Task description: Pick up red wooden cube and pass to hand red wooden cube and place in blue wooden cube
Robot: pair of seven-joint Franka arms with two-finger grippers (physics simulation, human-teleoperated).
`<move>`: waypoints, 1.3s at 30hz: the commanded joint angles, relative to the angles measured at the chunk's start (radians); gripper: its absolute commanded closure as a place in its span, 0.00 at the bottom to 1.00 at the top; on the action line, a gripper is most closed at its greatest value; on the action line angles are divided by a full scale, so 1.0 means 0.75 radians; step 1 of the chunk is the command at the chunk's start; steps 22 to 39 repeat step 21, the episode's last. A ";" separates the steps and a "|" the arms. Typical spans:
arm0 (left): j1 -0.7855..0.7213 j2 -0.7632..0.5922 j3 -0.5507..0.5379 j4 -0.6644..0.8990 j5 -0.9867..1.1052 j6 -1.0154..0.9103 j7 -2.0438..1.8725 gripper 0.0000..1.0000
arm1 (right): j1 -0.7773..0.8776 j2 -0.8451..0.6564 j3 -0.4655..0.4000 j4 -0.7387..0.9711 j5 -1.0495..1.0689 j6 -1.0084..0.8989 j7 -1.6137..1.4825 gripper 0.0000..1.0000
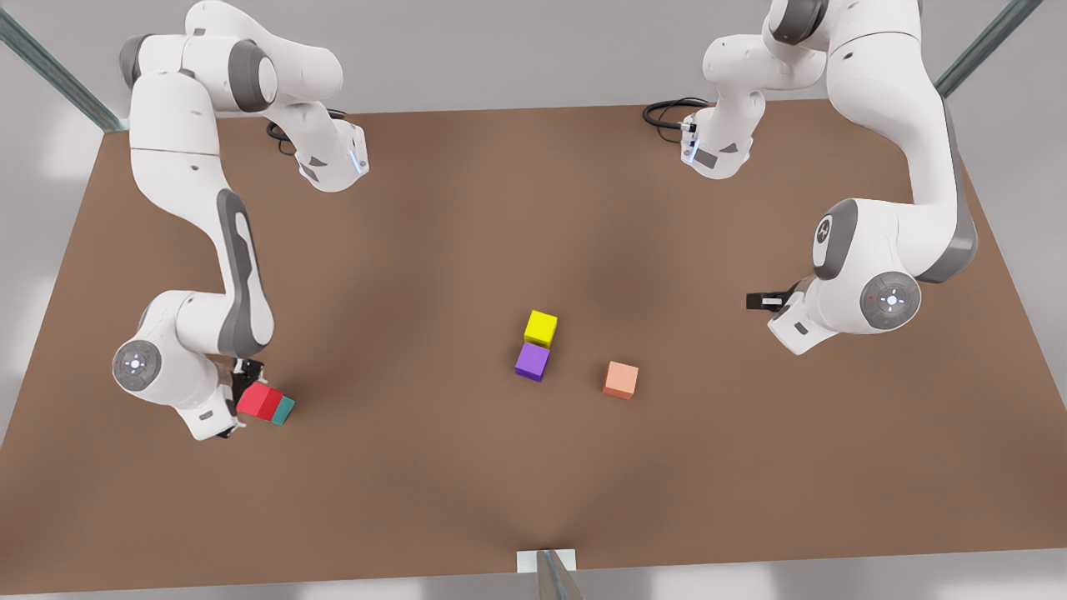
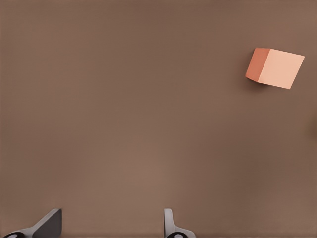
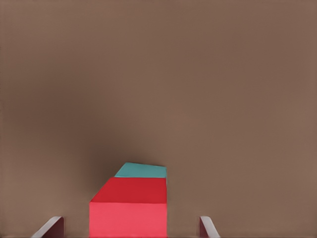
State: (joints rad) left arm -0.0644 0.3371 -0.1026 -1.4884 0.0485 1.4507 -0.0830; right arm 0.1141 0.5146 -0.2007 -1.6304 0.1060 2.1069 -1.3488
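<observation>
Lying open across most of the brown table (image 1: 433, 250), with wide bare stretches between both arms. Blocking the middle: yellow cube (image 1: 541, 328) touching purple cube (image 1: 532, 362), salmon cube (image 1: 621, 379) near them (a passable gap between). Crowding the front view's left: red wooden cube (image 1: 260, 402) sitting against blue wooden cube (image 1: 284, 410).

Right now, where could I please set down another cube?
Free: the table between the red cube and purple cube, and from the orange cube to the left gripper. Crowded: yellow cube against purple; right gripper straddling red, by the teal cube.
</observation>
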 commanded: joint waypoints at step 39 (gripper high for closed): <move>-0.006 -0.010 0.000 0.003 0.003 -0.012 0.000 0.00 | -0.111 -0.494 0.206 0.282 -0.172 -0.968 2.097 0.00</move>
